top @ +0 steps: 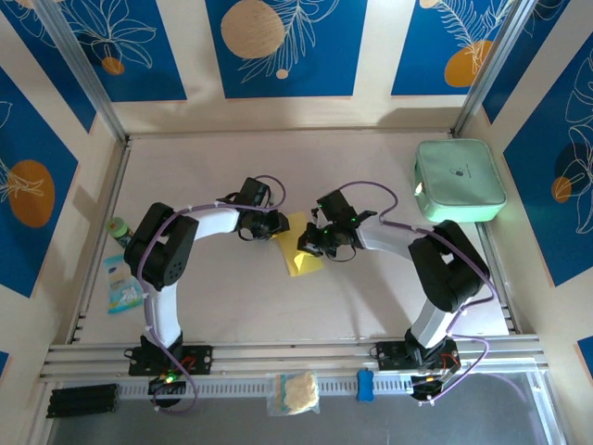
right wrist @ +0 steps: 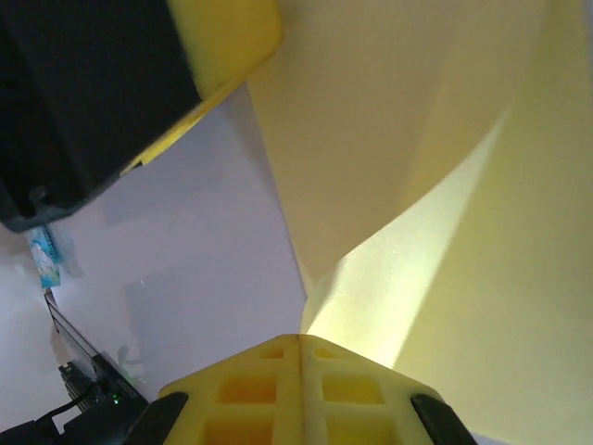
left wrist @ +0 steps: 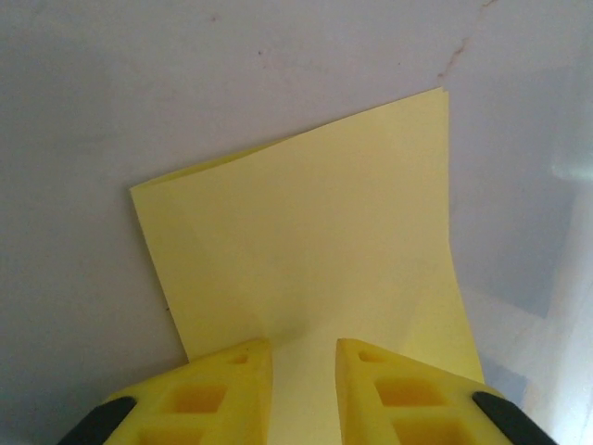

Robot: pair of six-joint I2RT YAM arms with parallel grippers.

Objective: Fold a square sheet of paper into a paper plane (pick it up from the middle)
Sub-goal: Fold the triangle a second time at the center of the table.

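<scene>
**Though folded once, far from finished**

As the square sheet of paper [top: 298, 248] lies doubled between them, my left gripper [left wrist: 304, 350], at its 10 o'clock, stands slightly open and empty. My right gripper [right wrist: 301, 341], at 3 o'clock, is closed by a raised flap. Nose and wings are, I think, not yet made.

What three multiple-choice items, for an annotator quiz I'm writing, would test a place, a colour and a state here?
1. The mint-green rounded case sits on the table at its: A far right corner; B near left corner; C middle.
2. The thin folded paper sheet is: A white; B yellow; C blue.
3. The fingers of the right gripper are: A wide apart; B closed together; C around the case.
Answers: 1 A, the top view shows it there; 2 B, bright yellow in every view; 3 B, its wrist view shows no gap.
</scene>
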